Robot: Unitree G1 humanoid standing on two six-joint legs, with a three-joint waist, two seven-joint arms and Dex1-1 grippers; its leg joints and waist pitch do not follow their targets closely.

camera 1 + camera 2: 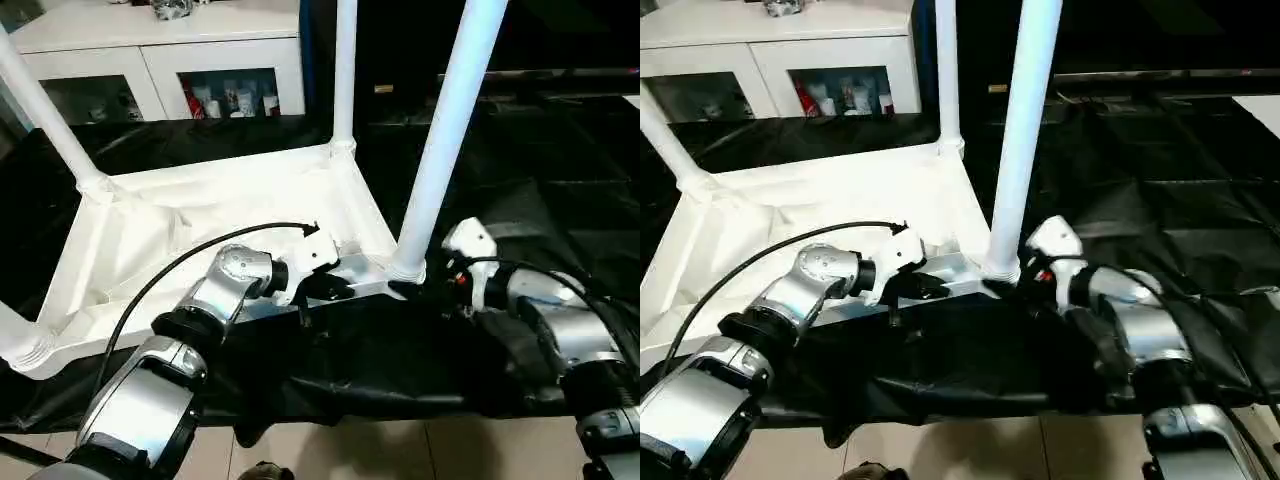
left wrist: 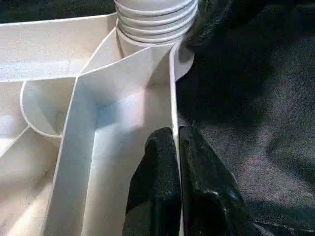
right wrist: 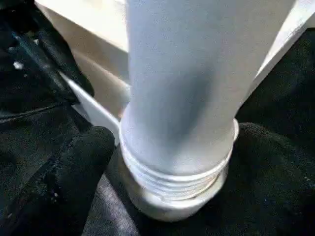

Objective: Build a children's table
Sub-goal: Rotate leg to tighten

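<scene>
The children's table lies upside down on the black-draped work table, its white ribbed tabletop (image 1: 200,220) facing up. White legs rise from its corner sockets: the near-right leg (image 1: 450,130), the far-right leg (image 1: 345,70) and the far-left leg (image 1: 45,110). My left gripper (image 2: 175,137) is shut on the tabletop's thin near rim (image 2: 173,88), close to the near-right corner. My right gripper (image 3: 177,162) is open, and its black fingers (image 3: 74,162) flank the ridged base of the near-right leg (image 3: 197,73) where it enters the socket.
A white cabinet (image 1: 160,60) with glass doors stands behind the work table. Black drape (image 1: 520,160) covers the table to the right. Tiled floor (image 1: 400,450) shows past the near edge. A black cable (image 1: 180,265) loops over my left forearm.
</scene>
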